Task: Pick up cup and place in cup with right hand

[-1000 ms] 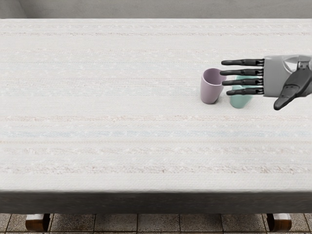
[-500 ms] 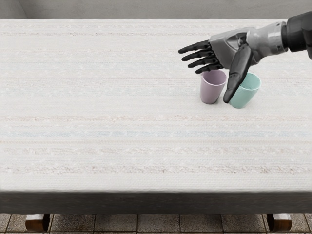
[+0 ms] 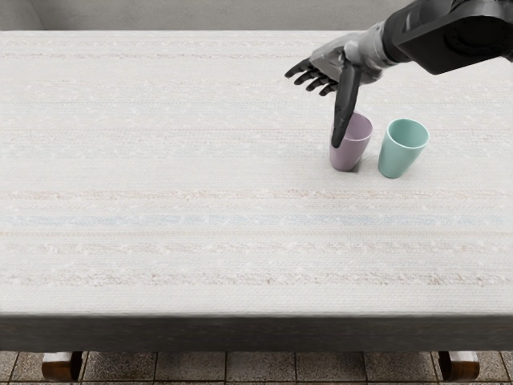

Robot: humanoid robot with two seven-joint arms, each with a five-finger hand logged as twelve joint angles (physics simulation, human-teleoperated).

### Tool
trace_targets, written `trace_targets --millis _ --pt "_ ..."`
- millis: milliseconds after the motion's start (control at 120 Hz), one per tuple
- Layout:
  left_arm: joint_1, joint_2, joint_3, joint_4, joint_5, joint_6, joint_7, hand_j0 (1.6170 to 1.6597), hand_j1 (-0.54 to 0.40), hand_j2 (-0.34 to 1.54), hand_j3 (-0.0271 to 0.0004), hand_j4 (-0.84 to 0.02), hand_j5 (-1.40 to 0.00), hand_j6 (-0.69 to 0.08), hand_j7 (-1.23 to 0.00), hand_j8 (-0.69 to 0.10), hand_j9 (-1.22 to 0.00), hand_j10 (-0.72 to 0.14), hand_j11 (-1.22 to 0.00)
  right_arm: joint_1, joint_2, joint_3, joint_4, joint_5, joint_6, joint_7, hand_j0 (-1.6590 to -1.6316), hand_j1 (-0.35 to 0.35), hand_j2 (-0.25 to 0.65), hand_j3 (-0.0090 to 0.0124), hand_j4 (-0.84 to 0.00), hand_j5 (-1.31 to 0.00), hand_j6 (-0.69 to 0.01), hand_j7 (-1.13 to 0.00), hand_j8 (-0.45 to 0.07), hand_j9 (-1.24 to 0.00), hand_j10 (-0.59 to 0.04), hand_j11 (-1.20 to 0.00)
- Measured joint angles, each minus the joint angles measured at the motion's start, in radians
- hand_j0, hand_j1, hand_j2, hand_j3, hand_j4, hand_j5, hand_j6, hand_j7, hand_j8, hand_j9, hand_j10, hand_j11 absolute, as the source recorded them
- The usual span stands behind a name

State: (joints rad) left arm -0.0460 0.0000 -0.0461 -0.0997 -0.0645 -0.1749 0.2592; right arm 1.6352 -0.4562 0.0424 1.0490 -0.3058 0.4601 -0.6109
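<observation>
"on the right-hand part of the counter (image 3: 160,172), what do you see?"

"two cups, both standing with their mouths up. the mauve cup (image 3: 351,156) is on the left, and the teal cup (image 3: 400,156) is just beside it, with a narrow strip of pale, striped cloth showing between them."

"and the right robot hand (image 3: 340,61)?"

"up by the mauve cup, toward the far side of the counter. its arm (image 3: 449,34) slants in from the upper right."

"is it gripping anything?"

"no, it's open and holding nothing. four dark fingers reach out to the left, a bit spread, and the thumb hangs down across the mauve cup's mouth, hiding part of the rim."

"touching it?"

"can't tell from this angle. the teal cup is in full view, though, clear of the hand."

"anything below?"

"brown floor tiles (image 3: 192,367), past the counter's dark front edge."
</observation>
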Motion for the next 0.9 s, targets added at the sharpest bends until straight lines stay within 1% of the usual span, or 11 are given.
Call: trace_targets --millis 150,275,433,542,675,775,900 --pt "0.0 0.0 0.0 0.0 0.0 0.0 0.0 1.6581 0.349 0.0 0.0 0.0 0.0 -0.001 0.0 -0.001 0.0 0.0 0.0 0.004 0.06 -0.038 -0.006 -0.125 -0.108 0.0 -1.6581 -0.349 0.0 0.0 -0.002 0.0 -0.002 0.0 -0.002 0.0 -0.001 0.0" --pt "0.0 0.0 0.0 0.0 0.0 0.0 0.0 1.6581 0.349 0.0 0.0 0.0 0.0 -0.001 0.0 -0.001 0.0 0.0 0.0 0.007 0.106 -0.102 -0.004 -0.185 -0.204 0.0 -1.6581 -0.349 0.0 0.0 -0.002 0.0 -0.003 0.0 -0.002 0.0 -0.001 0.0" --pt "0.0 0.0 0.0 0.0 0.0 0.0 0.0 1.6581 0.349 0.0 0.0 0.0 0.0 -0.001 0.0 -0.001 0.0 0.0 0.0 0.006 0.12 -0.202 0.018 -0.2 -0.257 0.0 -1.6581 -0.349 0.0 0.0 -0.002 0.0 -0.003 0.0 -0.002 0.0 -0.001 0.0" --pt "-0.002 0.0 -0.001 0.0 0.0 0.0 0.0 1.6581 0.349 0.0 0.0 0.0 0.0 -0.001 0.0 -0.001 0.0 0.0 0.0 0.004 0.12 -0.262 0.019 -0.203 -0.316 0.0 -1.6581 -0.346 0.0 0.0 -0.004 0.0 -0.005 0.0 -0.005 0.0 -0.004 0.0" --pt "-0.003 0.0 -0.001 0.0 0.0 0.0 0.0 1.6581 0.349 0.0 0.0 0.0 0.0 -0.001 0.0 -0.001 0.0 0.0 0.0 -0.003 0.127 -0.305 0.013 -0.203 -0.376 0.0 -1.6581 -0.289 -0.009 0.0 -0.052 -0.07 -0.053 -0.07 -0.052 -0.07 -0.052 -0.07" --pt "-0.003 0.0 -0.001 0.0 0.0 0.0 0.0 1.6581 0.349 0.0 0.0 0.0 0.0 -0.001 0.0 -0.001 0.0 0.0 0.0 -0.006 0.128 -0.332 0.009 -0.203 -0.402 0.0 -1.6581 -0.261 -0.014 0.0 -0.076 -0.1 -0.077 -0.1 -0.076 -0.1 -0.075 -0.1" --pt "-0.014 0.0 -0.001 0.0 0.0 0.0 0.0 1.6581 0.349 0.0 0.0 0.0 0.0 -0.001 0.0 -0.001 0.0 0.0 0.0 -0.008 0.131 -0.365 -0.034 -0.202 -0.419 0.0 -1.6581 -0.241 -0.017 0.0 -0.093 -0.12 -0.094 -0.12 -0.093 -0.12 -0.092 -0.12"
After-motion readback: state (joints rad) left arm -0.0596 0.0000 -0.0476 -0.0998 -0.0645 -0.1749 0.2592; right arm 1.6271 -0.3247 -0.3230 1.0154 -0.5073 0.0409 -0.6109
